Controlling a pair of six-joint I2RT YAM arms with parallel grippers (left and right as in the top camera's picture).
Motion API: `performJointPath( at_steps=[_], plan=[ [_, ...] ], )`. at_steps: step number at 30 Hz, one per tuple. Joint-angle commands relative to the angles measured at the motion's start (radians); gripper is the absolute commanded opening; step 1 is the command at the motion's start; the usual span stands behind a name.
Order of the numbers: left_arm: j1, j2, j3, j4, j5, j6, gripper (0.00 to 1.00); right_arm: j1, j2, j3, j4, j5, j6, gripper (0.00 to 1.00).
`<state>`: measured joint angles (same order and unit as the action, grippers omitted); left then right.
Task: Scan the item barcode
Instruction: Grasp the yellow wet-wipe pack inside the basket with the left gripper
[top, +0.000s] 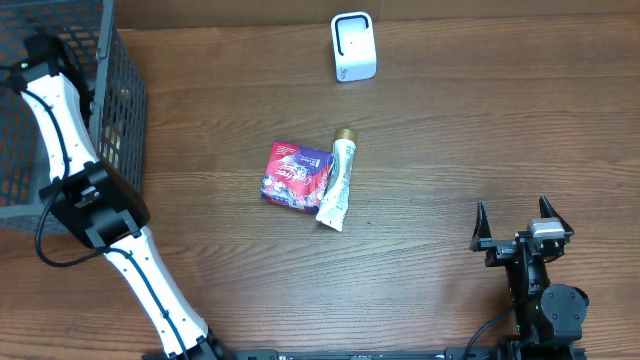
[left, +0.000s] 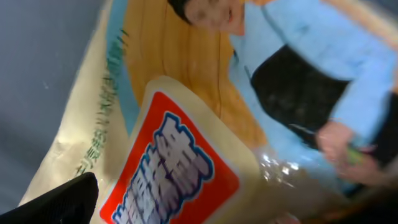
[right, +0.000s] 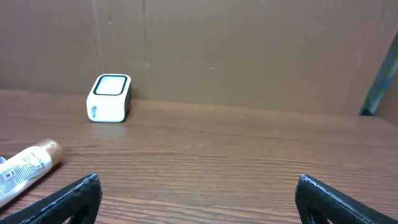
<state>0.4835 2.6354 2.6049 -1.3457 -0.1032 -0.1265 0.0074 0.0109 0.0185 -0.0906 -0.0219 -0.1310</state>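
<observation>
A white barcode scanner (top: 353, 47) stands at the far middle of the table; the right wrist view shows the scanner (right: 110, 98) too. A red-and-purple pouch (top: 293, 175) and a white tube with a gold cap (top: 338, 182) lie side by side, touching, mid-table. My left arm (top: 60, 120) reaches into the dark wire basket (top: 125, 110) at the far left. In the left wrist view, a cream package with a red label (left: 174, 168) fills the frame close ahead, and only one finger (left: 62, 202) shows. My right gripper (top: 515, 218) stands open and empty near the front right.
A brown cardboard wall (right: 249, 50) closes off the far side of the table. The tube's gold cap end (right: 43, 152) lies to the left ahead of my right gripper (right: 199, 199). A printed picture of a person is on the labelled package.
</observation>
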Motion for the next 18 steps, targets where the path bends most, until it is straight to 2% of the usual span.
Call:
performJointPath(
  at_steps=[1,4,6,7,8,9,11,13,14,18],
  plan=[
    [-0.01,0.053,-0.005,-0.012,-0.054,0.018,1.0,0.005,-0.008,-0.01,0.006,0.002,0.003,1.0],
    [-0.006,0.071,-0.005,-0.029,-0.054,0.019,0.98,0.005,-0.008,-0.01,0.006,0.002,0.003,1.0],
    [-0.005,0.076,-0.006,-0.041,-0.054,0.019,0.93,0.005,-0.008,-0.01,0.006,0.002,0.003,1.0],
    [-0.003,0.076,-0.006,-0.044,-0.055,0.019,0.85,0.005,-0.008,-0.01,0.006,0.002,0.003,1.0],
    [-0.003,0.076,-0.006,-0.046,-0.054,0.019,0.72,0.005,-0.008,-0.01,0.006,0.002,0.003,1.0],
    [-0.003,0.076,-0.006,-0.053,-0.054,0.019,0.53,0.005,-0.008,-0.01,0.006,0.002,0.003,1.0],
    [-0.002,0.076,-0.006,-0.077,-0.054,0.019,0.32,0.005,-0.008,-0.01,0.006,0.002,0.003,1.0],
    [-0.001,0.076,-0.006,-0.093,-0.055,0.019,0.19,0.005,-0.008,-0.01,0.006,0.002,0.003,1.0],
    [0.001,0.076,-0.006,-0.107,-0.055,0.019,0.04,0.005,-0.008,-0.01,0.006,0.002,0.003,1.0],
    [0.007,0.062,0.004,-0.175,-0.058,0.01,0.04,0.005,-0.008,-0.01,0.006,0.002,0.003,1.0]
  ],
)
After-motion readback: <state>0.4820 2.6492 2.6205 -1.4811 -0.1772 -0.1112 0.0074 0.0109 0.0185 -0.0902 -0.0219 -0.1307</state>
